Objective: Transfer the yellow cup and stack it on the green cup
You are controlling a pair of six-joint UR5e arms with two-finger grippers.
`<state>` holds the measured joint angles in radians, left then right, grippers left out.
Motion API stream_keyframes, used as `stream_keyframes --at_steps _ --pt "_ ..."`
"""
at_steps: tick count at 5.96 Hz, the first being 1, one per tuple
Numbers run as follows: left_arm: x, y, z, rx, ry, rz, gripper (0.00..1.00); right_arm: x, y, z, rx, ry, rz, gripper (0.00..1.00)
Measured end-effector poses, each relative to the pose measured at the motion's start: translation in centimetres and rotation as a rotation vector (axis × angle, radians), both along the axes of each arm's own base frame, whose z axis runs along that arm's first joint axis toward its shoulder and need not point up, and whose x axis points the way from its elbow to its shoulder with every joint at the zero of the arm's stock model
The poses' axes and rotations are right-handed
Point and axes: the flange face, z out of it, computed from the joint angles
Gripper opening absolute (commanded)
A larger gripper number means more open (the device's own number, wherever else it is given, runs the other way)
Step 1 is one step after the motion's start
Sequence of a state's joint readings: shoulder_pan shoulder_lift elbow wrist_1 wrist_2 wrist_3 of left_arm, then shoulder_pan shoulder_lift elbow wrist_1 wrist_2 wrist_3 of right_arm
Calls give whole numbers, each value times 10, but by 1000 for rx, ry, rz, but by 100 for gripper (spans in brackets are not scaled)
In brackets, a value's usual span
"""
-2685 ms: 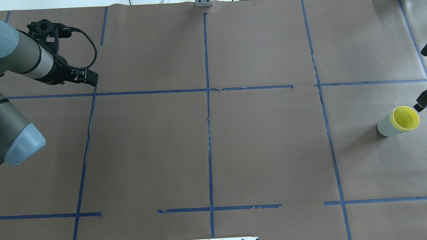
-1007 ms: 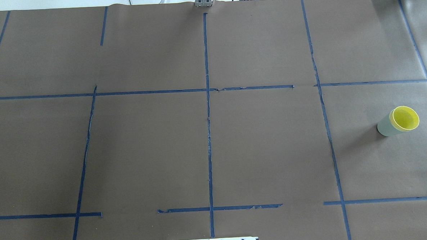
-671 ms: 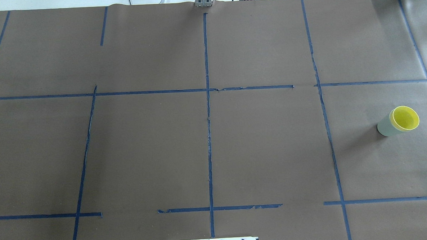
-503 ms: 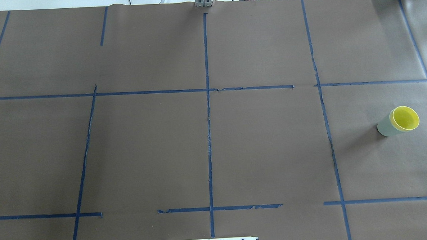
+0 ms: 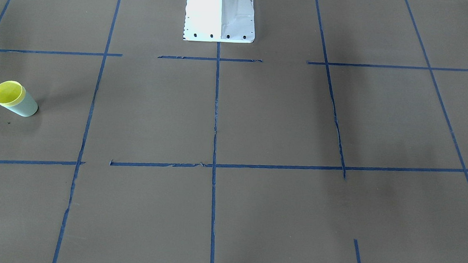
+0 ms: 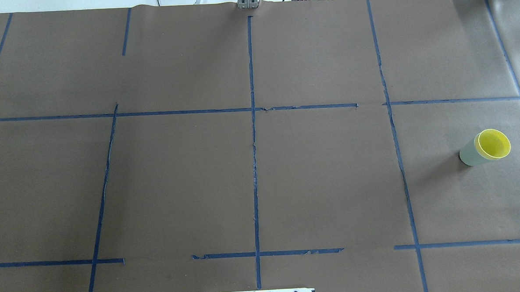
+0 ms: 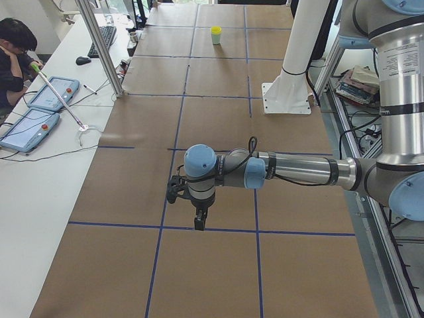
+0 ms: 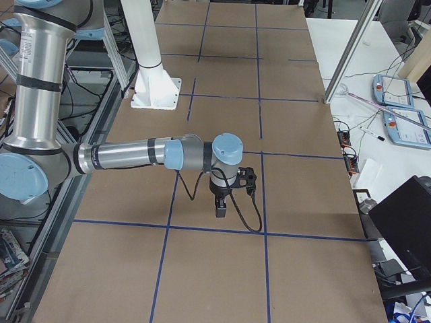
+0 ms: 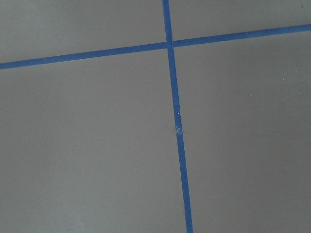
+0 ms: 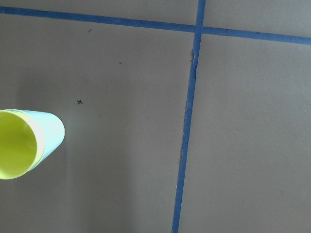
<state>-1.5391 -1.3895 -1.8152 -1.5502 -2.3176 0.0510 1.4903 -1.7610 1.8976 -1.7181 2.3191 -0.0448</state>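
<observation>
The yellow cup (image 6: pixel 492 144) sits nested inside the green cup (image 6: pixel 469 155), upright at the table's right end. The pair also shows in the front view, yellow cup (image 5: pixel 7 92) in green cup (image 5: pixel 27 105), and at the left edge of the right wrist view (image 10: pixel 14 145). In the left side view the pair is small at the far end (image 7: pixel 216 34). My left gripper (image 7: pixel 199 224) and right gripper (image 8: pixel 220 210) hang over bare paper and show only in the side views. I cannot tell whether they are open or shut. Neither touches the cups.
Brown paper with a blue tape grid (image 6: pixel 252 120) covers the table. The white robot base plate (image 5: pixel 220 14) stands at the table's near edge. A side table with tablets (image 7: pixel 40 106) and a seated operator (image 7: pixel 13 53) lies beyond a metal post (image 7: pixel 99 46).
2.7 s ago the left arm was at the overhead view's left and the right gripper was beside the cups. Both have left that view. Nothing has changed over the last second.
</observation>
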Motion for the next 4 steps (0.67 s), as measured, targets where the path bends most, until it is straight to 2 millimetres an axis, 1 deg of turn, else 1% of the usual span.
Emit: stream_keyframes --at_steps 4 --pt "0 1 5 -11 0 1 100 0 1 0 5 -1 -4 100"
